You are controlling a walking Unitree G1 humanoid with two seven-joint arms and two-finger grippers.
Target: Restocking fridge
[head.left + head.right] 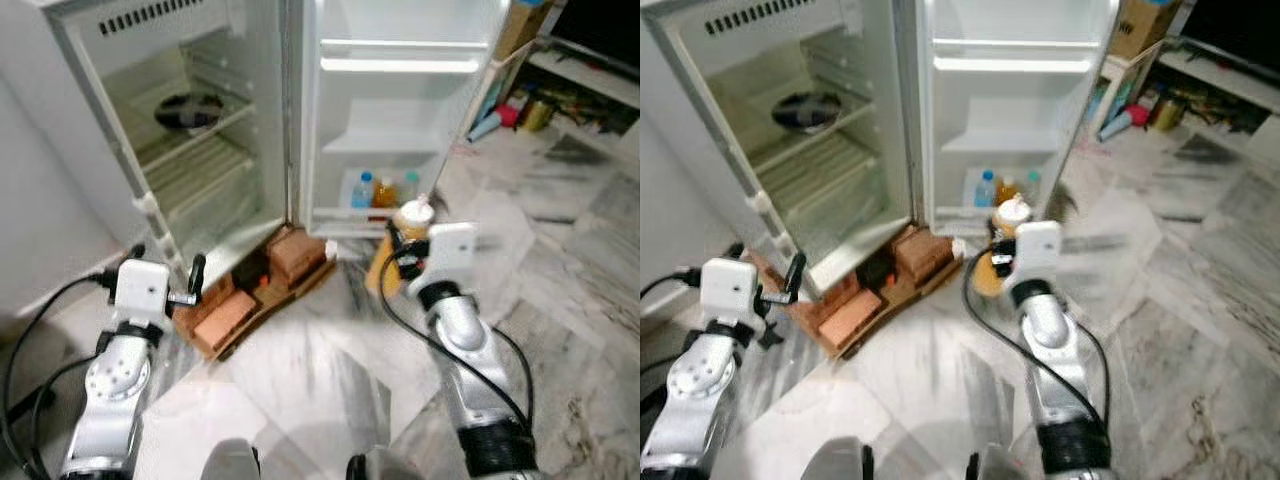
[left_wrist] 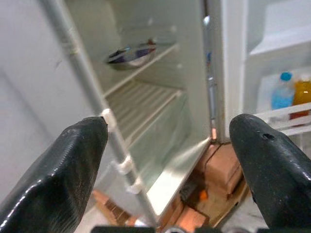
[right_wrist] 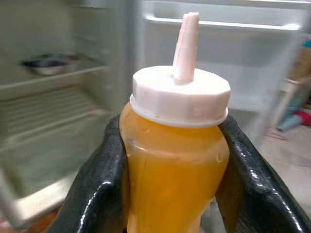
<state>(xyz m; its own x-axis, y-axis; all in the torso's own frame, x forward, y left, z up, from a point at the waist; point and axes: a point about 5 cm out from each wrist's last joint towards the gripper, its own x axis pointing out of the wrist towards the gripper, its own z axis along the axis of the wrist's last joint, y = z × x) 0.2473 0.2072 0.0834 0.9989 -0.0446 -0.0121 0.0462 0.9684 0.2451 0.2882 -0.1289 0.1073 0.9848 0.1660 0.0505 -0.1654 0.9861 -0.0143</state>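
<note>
The right gripper (image 3: pixel 172 160) pinched an upright squeeze bottle (image 3: pixel 174 165) of orange sauce, white nozzle cap up, held low before the open fridge (image 1: pixel 215 130) and near its door (image 1: pixel 400 110). The left gripper (image 2: pixel 165 160) hung spread and empty, facing the fridge's wire shelves. A bowl (image 1: pixel 188 108) sat on an upper shelf. Three bottles (image 1: pixel 372 192) stood in the lowest door rack. Bricks (image 1: pixel 225 318) lay under the fridge's front.

We saw a grey-veined marble floor (image 1: pixel 560 300), pale and glossy under soft light, bricks (image 1: pixel 225 318) on a wooden pallet (image 1: pixel 300 290) at centre, a cluttered low shelf (image 1: pixel 575 95) far right, a cardboard box (image 1: pixel 525 25) beside it.
</note>
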